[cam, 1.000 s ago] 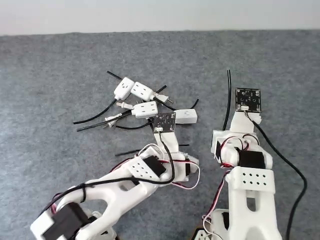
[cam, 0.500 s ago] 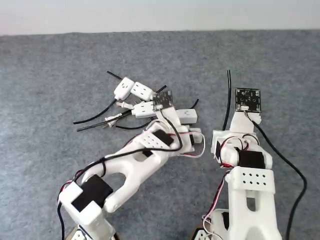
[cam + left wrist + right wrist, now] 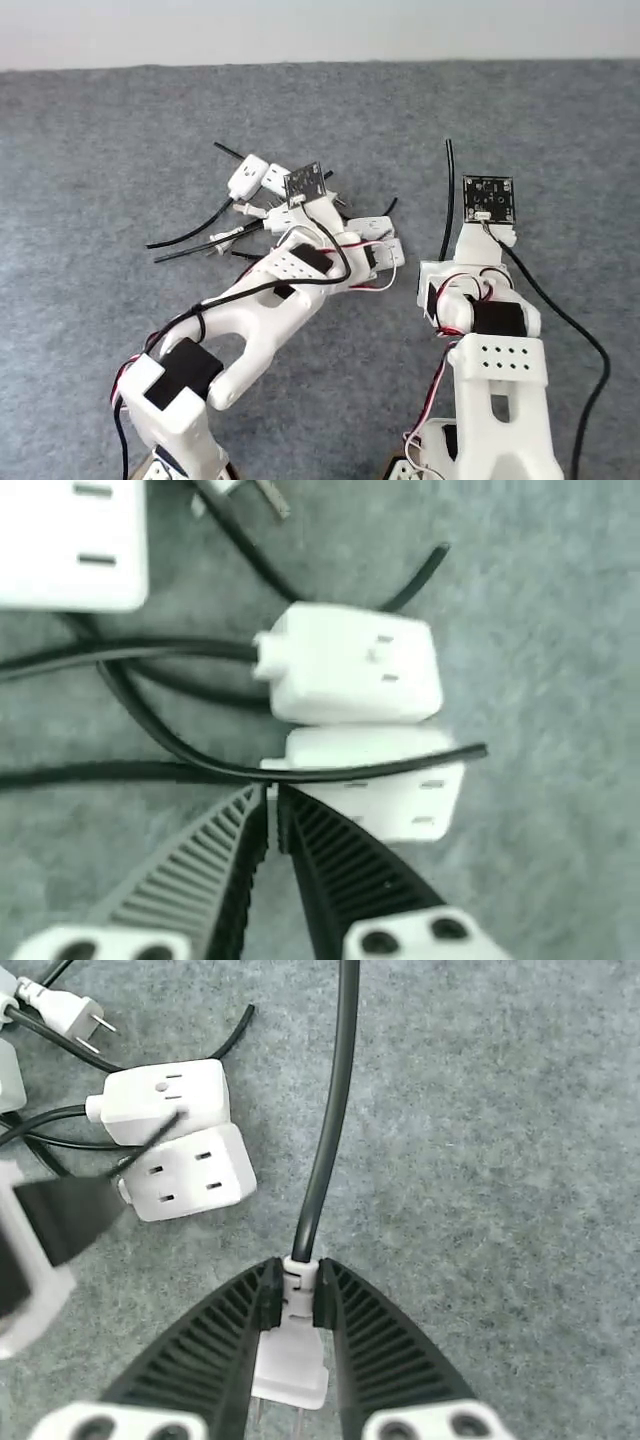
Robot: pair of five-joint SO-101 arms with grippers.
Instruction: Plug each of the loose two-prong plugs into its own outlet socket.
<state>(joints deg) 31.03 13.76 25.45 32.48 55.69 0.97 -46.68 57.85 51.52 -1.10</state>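
Two white outlet blocks lie side by side, the farther outlet [image 3: 350, 665] [image 3: 165, 1100] [image 3: 370, 228] and the nearer outlet [image 3: 385, 790] [image 3: 190, 1180] [image 3: 388, 252]. My left gripper [image 3: 270, 795] is shut, its tips on a thin black cord [image 3: 400, 765] that crosses the nearer outlet. My right gripper [image 3: 293, 1270] is shut on a white two-prong plug [image 3: 288, 1360], prongs pointing back toward the wrist, and its thick black cord [image 3: 330, 1130] [image 3: 447, 200] runs away over the carpet. This plug sits to the right of both outlets, apart from them.
More white outlets [image 3: 248, 175] and loose plugs [image 3: 240, 211] [image 3: 72, 1010] with tangled black cords [image 3: 190, 232] lie in a pile at centre left. Another outlet [image 3: 70, 540] is beside the left gripper. Grey carpet [image 3: 560, 130] covers the table.
The left arm has stretched away from its base into the outlet pile, bringing the nearer outlet up beside the farther one. The right arm and its cord have shifted slightly left.
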